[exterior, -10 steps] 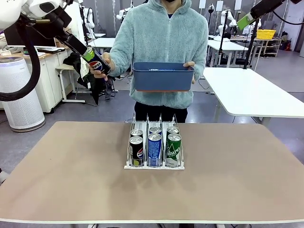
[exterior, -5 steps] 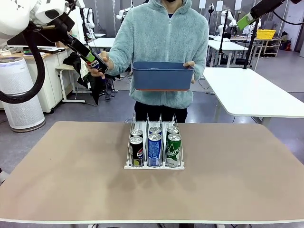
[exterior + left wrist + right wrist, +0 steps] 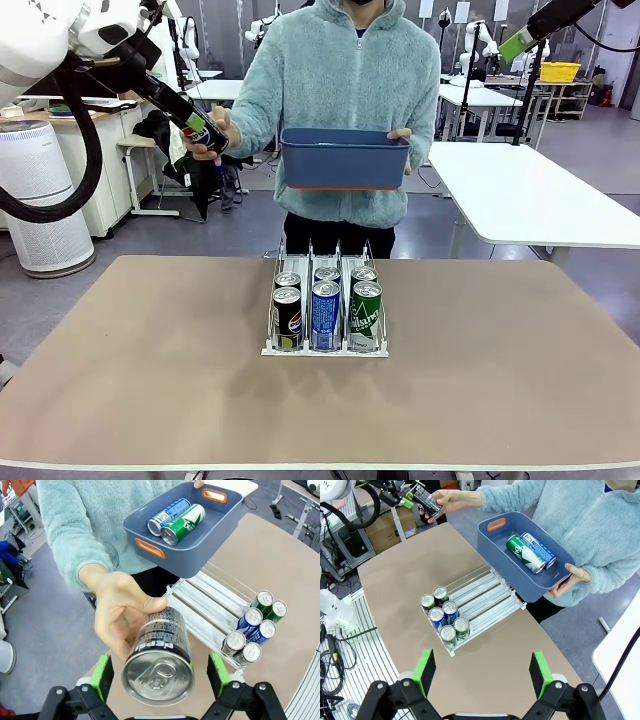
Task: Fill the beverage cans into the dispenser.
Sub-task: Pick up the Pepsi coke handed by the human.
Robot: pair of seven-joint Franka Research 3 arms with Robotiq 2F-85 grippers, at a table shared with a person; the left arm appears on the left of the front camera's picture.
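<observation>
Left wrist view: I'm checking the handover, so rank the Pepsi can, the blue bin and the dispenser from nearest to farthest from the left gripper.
1. Pepsi can, between the open left gripper's pads, in the person's hand.
2. Blue bin, farther off, held up in front of the dispenser.
3. Dispenser, lowest, on the table behind the bin.

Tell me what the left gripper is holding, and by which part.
Nothing. The left gripper stands open, a pad on each side of the Pepsi can, which the person's hand holds by its side.
</observation>
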